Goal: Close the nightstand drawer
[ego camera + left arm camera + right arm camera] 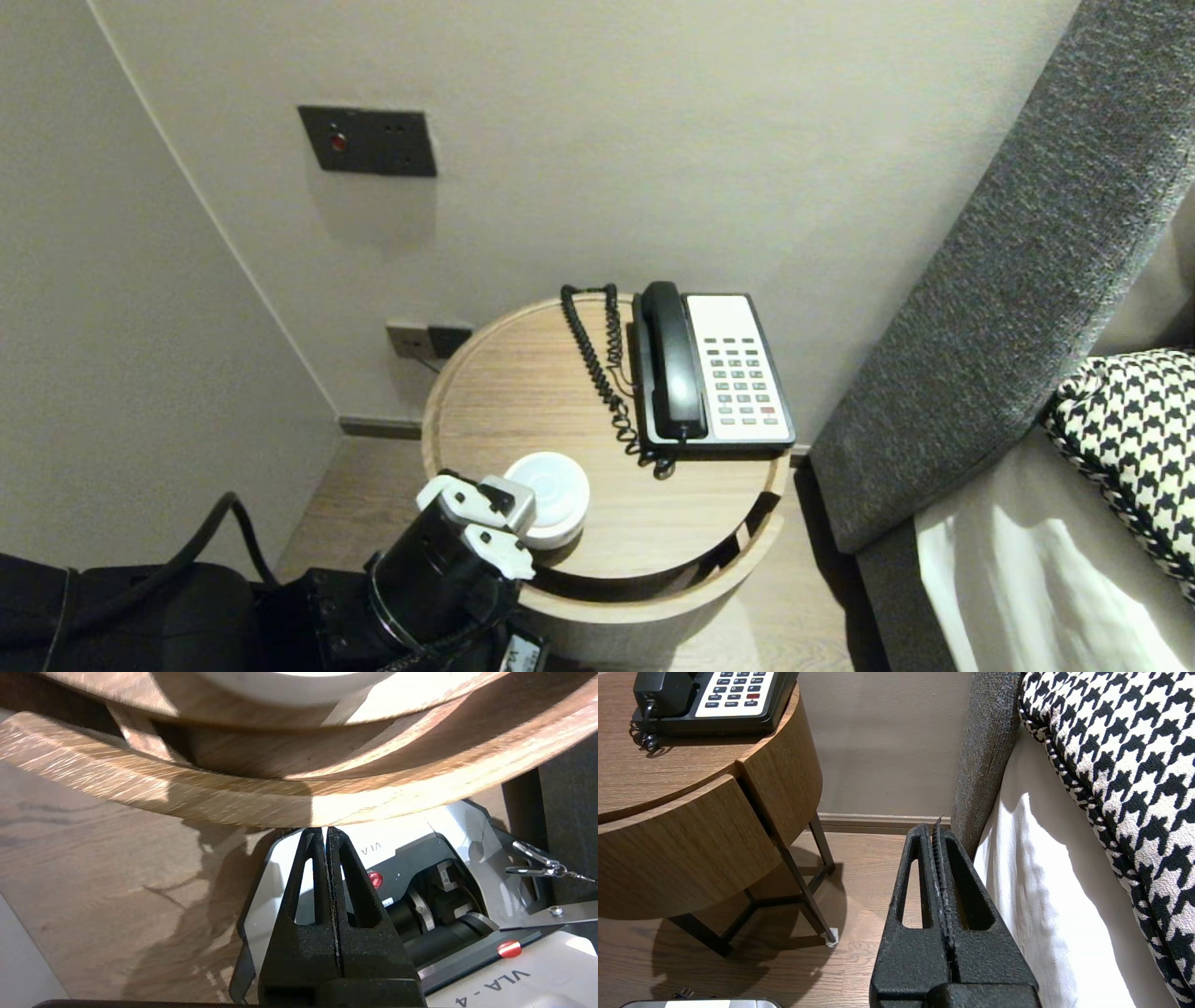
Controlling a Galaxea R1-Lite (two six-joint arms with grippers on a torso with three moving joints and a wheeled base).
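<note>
A round wooden side table carries a black and white desk phone at its back right, with a coiled cord beside it. A white lidded cup stands near the table's front left edge. My left arm's wrist is right next to the cup, at the table's front rim. My left gripper is shut and empty, its tips just under the table's curved lower rim; the cup's white base shows above. My right gripper hangs shut and empty over the floor beside the bed.
A grey upholstered headboard and a bed with a white sheet and a houndstooth pillow fill the right side. The wall holds a switch panel and a socket. My base lies under the left gripper.
</note>
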